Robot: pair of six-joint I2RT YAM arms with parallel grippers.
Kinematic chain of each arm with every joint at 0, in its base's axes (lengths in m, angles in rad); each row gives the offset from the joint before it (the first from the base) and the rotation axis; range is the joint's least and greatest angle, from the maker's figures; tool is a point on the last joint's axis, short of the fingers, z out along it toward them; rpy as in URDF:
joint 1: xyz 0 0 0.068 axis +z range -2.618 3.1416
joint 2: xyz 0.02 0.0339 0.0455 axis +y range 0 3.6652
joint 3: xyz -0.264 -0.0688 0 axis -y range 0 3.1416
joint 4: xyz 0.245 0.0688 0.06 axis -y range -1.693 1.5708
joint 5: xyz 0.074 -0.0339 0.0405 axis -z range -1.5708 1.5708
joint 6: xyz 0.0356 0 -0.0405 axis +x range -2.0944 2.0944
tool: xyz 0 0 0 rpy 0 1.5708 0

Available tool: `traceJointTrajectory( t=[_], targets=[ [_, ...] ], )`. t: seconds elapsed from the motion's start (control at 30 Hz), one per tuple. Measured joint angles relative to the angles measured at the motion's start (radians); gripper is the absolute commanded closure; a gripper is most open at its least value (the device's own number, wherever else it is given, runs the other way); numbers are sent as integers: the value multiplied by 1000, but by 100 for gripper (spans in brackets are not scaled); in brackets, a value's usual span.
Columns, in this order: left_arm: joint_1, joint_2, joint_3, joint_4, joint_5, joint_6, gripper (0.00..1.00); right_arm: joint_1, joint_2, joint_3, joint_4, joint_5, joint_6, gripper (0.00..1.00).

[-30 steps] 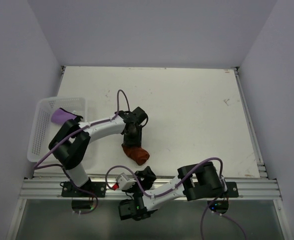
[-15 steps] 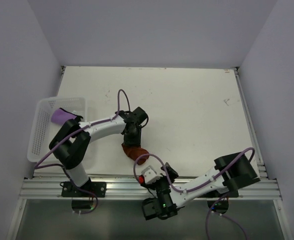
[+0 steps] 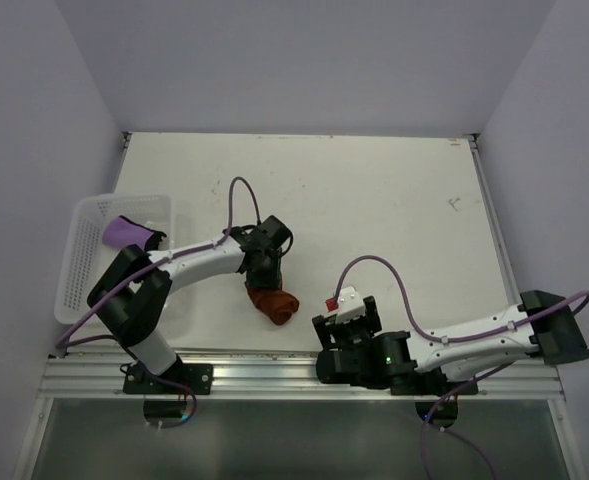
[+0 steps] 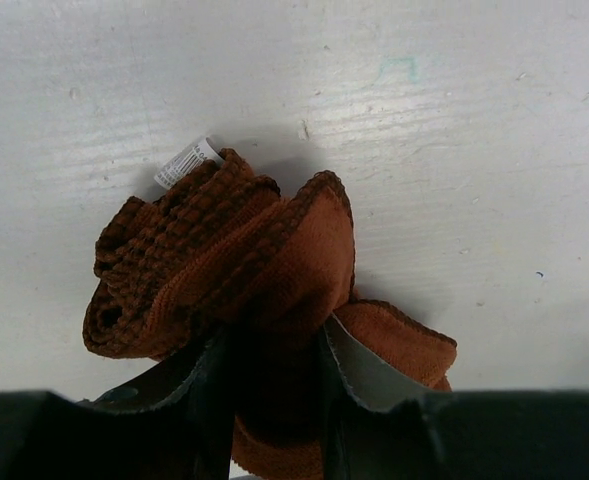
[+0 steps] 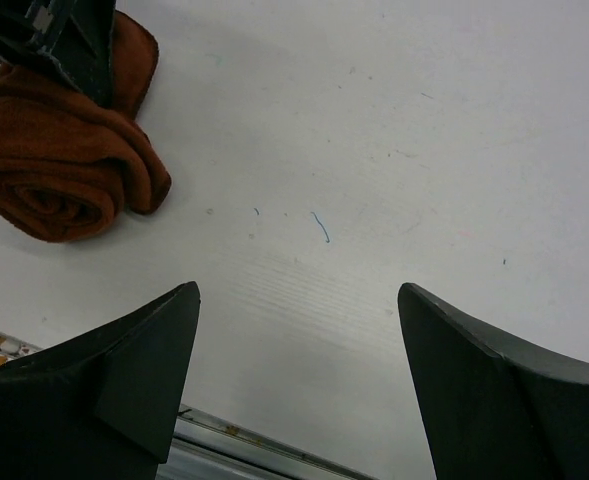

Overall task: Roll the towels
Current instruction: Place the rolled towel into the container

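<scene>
The rust orange-brown cloth towel (image 3: 272,303), loosely rolled, lies near the near edge of the white table (image 3: 374,200), left of its middle. The left gripper (image 4: 274,375) is clenched on a fold of it. The right gripper (image 5: 299,330) hangs spread wide over bare tabletop to the towel's right, grasping nothing. The purple towel with dark edging (image 3: 124,232) sits in the white perforated plastic basket (image 3: 71,285) at the table's left edge.

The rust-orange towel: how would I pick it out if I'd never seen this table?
On the white tabletop, near its front edge and left of centre, find the left gripper. Pinched there is the rust-orange ribbed towel, a loose roll with a white tag. Its only neighbour, the purple towel, lies in the white perforated basket.
</scene>
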Motion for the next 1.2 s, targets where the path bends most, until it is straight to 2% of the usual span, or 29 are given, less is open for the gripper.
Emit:
traceJointTrajectory(
  t=[0.07, 0.1, 0.13, 0.27, 0.6, 1.2],
  targets=[
    [0, -8, -10, 21, -7, 11, 90, -37, -23, -8, 40, -27, -19, 16],
    [0, -12, -16, 33, -11, 16, 97, -53, -47, -24, 73, -45, -36, 16],
    [0, -15, -21, 42, -14, 19, 100, -82, -67, -38, 92, -58, -47, 16],
    [0, -21, -29, 69, -22, 52, 100, -174, -158, -92, 153, -119, -86, 16],
    [3, -34, -27, 92, -93, 118, 100, -370, -191, -93, 240, -263, -183, 16],
    [50, -32, 173, -100, -246, 216, 100, -646, -255, -95, 326, -499, -257, 16]
  ],
)
